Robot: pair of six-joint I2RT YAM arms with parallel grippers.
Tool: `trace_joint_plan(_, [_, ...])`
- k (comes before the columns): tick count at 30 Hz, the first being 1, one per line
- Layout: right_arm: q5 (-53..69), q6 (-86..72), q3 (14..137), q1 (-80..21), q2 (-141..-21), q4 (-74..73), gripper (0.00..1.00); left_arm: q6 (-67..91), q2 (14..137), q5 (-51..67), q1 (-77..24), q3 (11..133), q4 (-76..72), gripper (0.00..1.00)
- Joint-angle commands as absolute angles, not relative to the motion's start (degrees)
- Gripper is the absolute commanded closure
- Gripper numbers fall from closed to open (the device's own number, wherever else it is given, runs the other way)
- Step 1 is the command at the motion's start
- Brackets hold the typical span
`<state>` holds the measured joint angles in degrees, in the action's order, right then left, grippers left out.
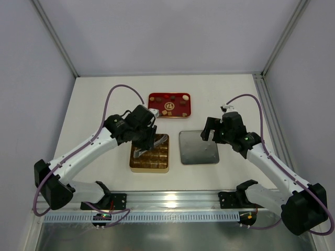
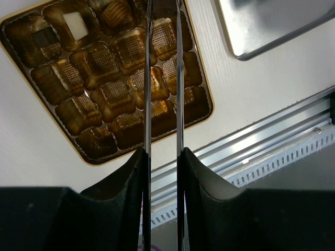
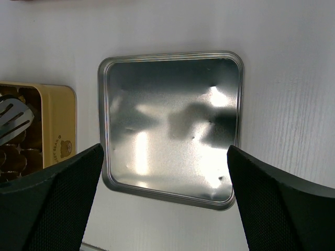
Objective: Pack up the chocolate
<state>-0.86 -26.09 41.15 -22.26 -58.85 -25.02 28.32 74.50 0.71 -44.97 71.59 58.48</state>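
Tongs (image 3: 9,116), pinched narrow between the fingers of my left gripper (image 2: 162,154), hang over the gold gridded box (image 1: 149,169). One cream-white square of chocolate (image 2: 75,23) sits in a cell along the box's edge. I cannot tell whether the blades carry another piece, because their tips are hidden from my wrist. Most pieces lie behind the box on the red tray (image 1: 189,107). To the right lies the square silver lid (image 3: 172,94), and above it my right gripper (image 3: 165,157) hovers with fingers spread wide, holding nothing. The job in hand, as I judge it, is filling cells. I should keep the blades upright, centre them over one empty cell and go down inside its walls. Then I should ease the squeeze gently so nothing tips into a neighbouring cell.
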Motion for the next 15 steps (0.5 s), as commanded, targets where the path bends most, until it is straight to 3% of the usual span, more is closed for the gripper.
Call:
trace_joint_plan(1, [-0.8, -26.5, 41.0, -22.0, -57.4, -24.1, 0.0, 29.3, 72.6, 1.8, -45.5, 71.2, 54.5, 0.68])
trace_joint_plan(7, [-0.7, -26.9, 40.9, -22.0, -57.5, -23.8, 0.0, 29.4, 72.9, 0.5, -45.6, 71.4, 55.2, 0.59])
trace_joint_plan(15, [-0.7, -26.7, 41.1, -22.0, -57.7, -23.5, 0.0, 29.0, 72.5, -3.6, -45.7, 73.0, 57.8, 0.55])
